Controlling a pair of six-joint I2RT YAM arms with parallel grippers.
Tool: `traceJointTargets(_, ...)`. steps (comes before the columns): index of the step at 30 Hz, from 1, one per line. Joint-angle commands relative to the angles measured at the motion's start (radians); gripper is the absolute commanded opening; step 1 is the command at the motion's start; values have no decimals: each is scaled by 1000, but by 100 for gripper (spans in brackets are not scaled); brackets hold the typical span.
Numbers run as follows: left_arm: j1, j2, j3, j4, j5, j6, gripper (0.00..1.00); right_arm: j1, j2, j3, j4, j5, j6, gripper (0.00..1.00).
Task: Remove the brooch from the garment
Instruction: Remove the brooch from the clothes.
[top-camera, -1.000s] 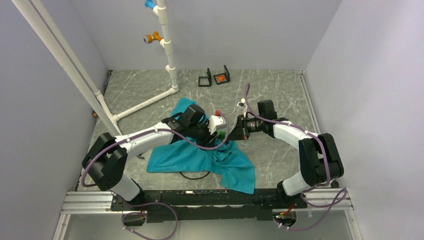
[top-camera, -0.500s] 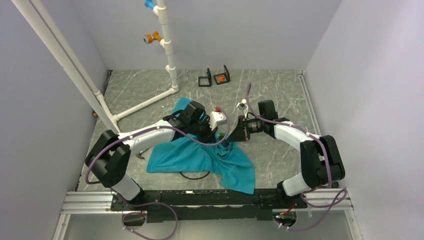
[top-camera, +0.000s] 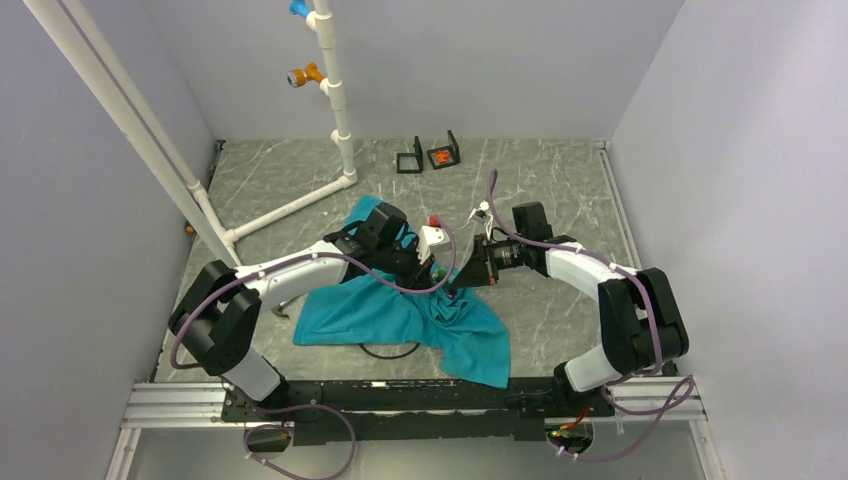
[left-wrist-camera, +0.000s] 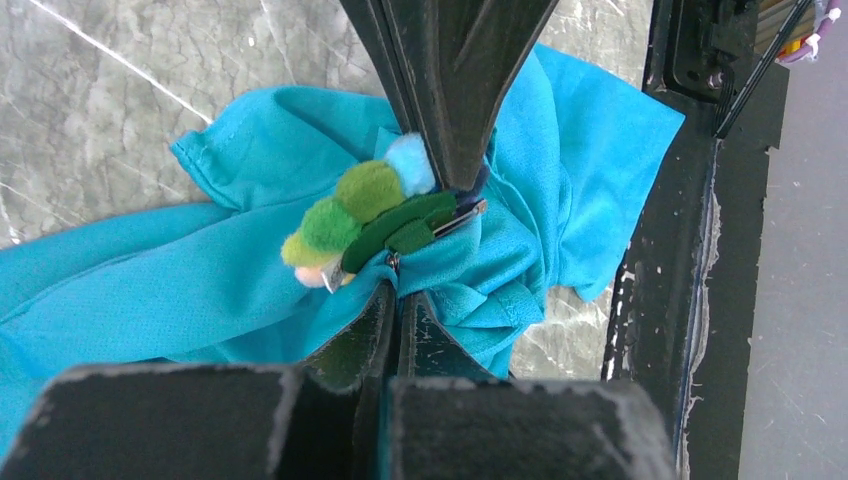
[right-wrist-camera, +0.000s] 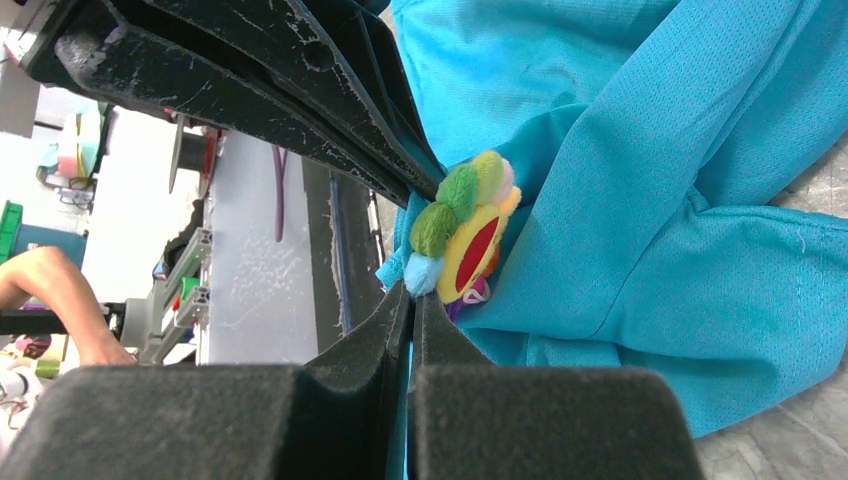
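Meeting at the brooch (left-wrist-camera: 372, 212), the left jaws are clenching the teal T-shirt (left-wrist-camera: 150, 290) just beneath it, apparently holding the cloth up above the table (top-camera: 560, 190); the right jaws are gripping the brooch's pale-blue end, seemingly to pull it free.

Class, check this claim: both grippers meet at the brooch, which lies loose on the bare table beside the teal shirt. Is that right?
No. The brooch sits on the teal shirt, clip against the cloth, not loose beside it; the left wrist view shows it. The left gripper and right gripper do meet there.
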Motion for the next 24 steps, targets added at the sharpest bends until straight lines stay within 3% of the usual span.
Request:
traceJointTargets(1, 19, -55, -27, 44, 57, 15, 0, 4, 0, 20, 20, -18, -31, 0)
traceJointTargets(24, 25, -89, -97, 65, 54, 43, 0, -23, -17, 3, 58, -67, 20, 0)
